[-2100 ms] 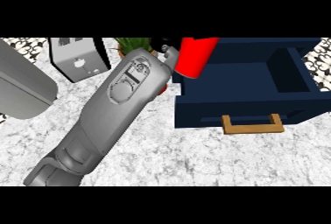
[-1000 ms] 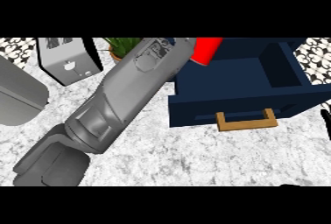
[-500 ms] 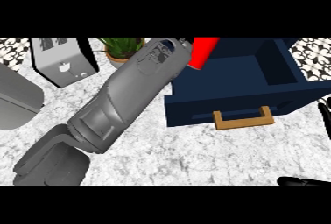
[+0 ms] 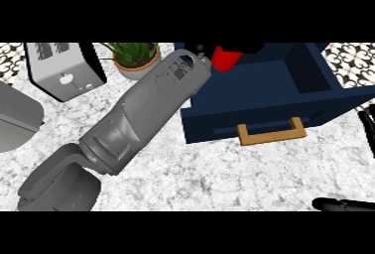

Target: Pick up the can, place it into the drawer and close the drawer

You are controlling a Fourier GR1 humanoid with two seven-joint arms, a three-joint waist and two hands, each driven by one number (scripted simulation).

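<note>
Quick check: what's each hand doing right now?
Left hand: over the open drawer at the red can; grip cannot be told.
Right hand: only black fingers at the lower right edge; cannot be told.

We now carry the red can (image 4: 225, 58) further over the open navy drawer (image 4: 256, 92), where earlier it hung beside the drawer's left wall. Our left forearm (image 4: 147, 111) reaches deeper across, and our right hand (image 4: 344, 204) shows at the lower right edge.

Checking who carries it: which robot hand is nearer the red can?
Left. The left robot hand is at the red can over the drawer; the right robot hand sits far below, near the view's lower right.
</note>
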